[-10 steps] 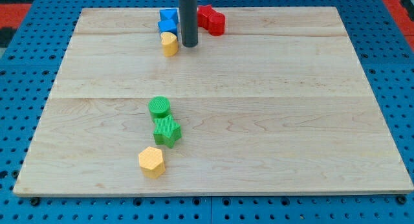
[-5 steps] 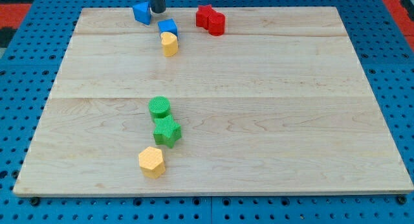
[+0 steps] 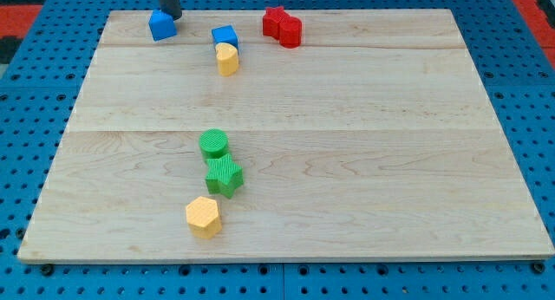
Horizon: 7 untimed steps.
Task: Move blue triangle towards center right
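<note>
Standing at the view's top left, my tip (image 3: 171, 15) touches the blue triangle (image 3: 161, 25) at its upper right side, near the far edge of the wooden surface (image 3: 347, 118). This tool is only a straight rod, so it has no parts to be apart or together. A blue cube (image 3: 225, 36) lies to the right of the triangle, touching a yellow block (image 3: 227, 59) below it. Two red blocks (image 3: 283, 26) sit further right. Lower down lie a green cylinder (image 3: 213, 144), a green star (image 3: 224, 175) and a yellow hexagon (image 3: 203, 217).
</note>
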Available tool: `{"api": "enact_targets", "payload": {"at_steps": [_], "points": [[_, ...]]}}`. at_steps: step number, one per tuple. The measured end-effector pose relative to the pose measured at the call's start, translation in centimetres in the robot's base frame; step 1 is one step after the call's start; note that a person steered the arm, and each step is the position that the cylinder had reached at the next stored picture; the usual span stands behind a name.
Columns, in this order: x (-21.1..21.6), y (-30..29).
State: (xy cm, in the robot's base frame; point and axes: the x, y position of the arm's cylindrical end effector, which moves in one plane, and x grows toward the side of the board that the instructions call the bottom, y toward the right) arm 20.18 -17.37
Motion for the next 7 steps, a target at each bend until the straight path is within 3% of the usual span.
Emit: {"api": "enact_targets", "payload": {"at_steps": [4, 6, 7], "points": [[0.0, -0.4], [6.1, 0.9], [1.5, 0.0]]}}
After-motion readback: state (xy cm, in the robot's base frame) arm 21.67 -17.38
